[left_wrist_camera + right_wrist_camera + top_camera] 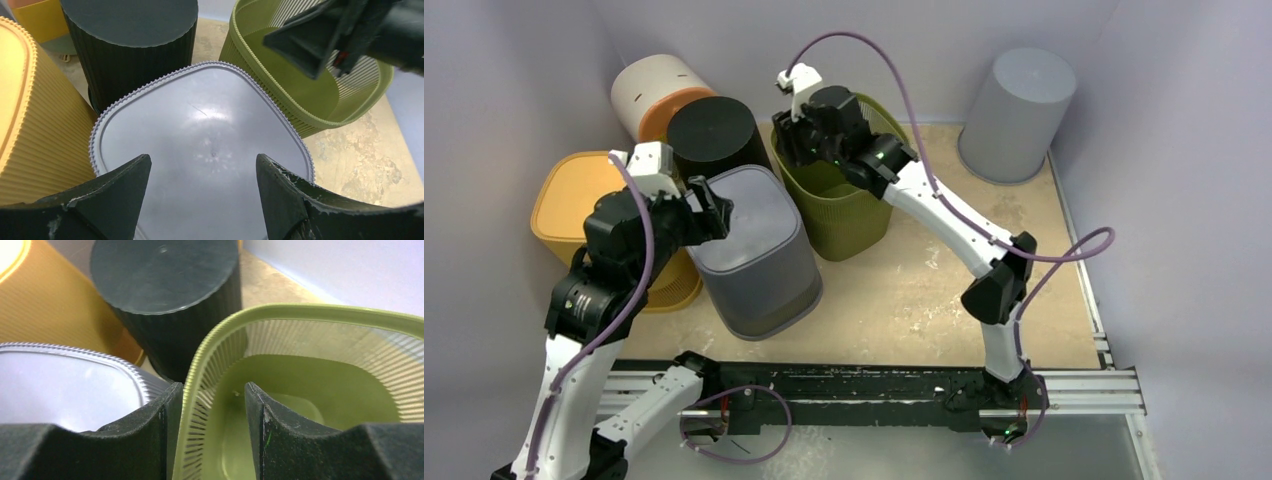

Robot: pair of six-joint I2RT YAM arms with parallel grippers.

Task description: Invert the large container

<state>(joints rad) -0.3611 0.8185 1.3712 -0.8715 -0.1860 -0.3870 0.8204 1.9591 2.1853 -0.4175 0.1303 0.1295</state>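
**Right claw astride the rim of the upright green container**

Nearest the arm bases, the left claw (712,208) was spread wide over the flat, upturned base of a grey square container (754,250). Whether it touched that base could not be told. Just behind and to the right, the green container (849,215) stood mouth up on the bench (924,290). The right claw (212,387) sat at its far left corner, parted. One finger was outside the ribbed wall and one inside. A gap showed between the wall and the inner finger, so nothing was pinched.

Only the right wrist view showed that straddle. The left wrist view best showed the toothed edge around the grey base. Only the overhead view took in every container.

Six containers stood on the bench, one of each kind:
- the grey square container
- a yellow container (574,200) at the left
- the green container
- a black cylinder (714,130) behind the grey one
- an orange-and-white cylinder (649,90) at the back left
- a pale grey cylinder (1019,110), base up, well apart at the far right

There were two claws.
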